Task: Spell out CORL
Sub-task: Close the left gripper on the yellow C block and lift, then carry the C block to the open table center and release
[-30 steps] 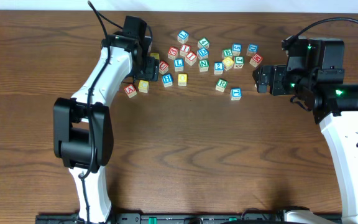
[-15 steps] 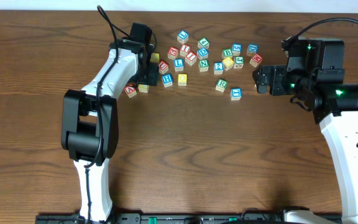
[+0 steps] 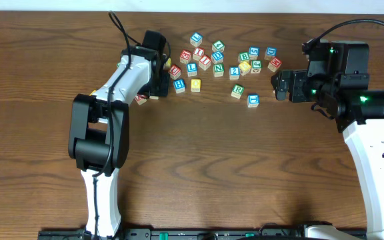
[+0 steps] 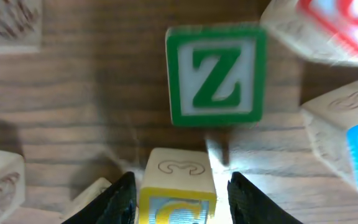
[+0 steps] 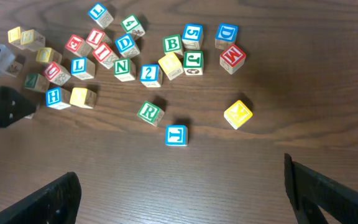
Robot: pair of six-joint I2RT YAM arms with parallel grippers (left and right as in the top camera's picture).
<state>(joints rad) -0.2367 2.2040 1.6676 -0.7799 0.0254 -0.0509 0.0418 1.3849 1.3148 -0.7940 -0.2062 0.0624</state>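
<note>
Left gripper (image 4: 180, 190) straddles yellow C cube (image 4: 178, 183), jaws apart, just beside green Z cube (image 4: 216, 74): center, close square, lift w/o nudging Z. Right gripper (image 5: 180, 186) spread wide.

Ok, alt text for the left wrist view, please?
The left gripper, open, straddles a yellow-framed cube at the bottom edge, a gap showing on each side. Just beyond it a green-framed Z cube lies on the wooden table, with blurred cubes at the edges.

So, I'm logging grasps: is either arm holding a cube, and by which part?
Nothing is held. The left gripper has its fingers astride the yellow C cube, gaps at both side faces; the right gripper is open, empty.
</note>
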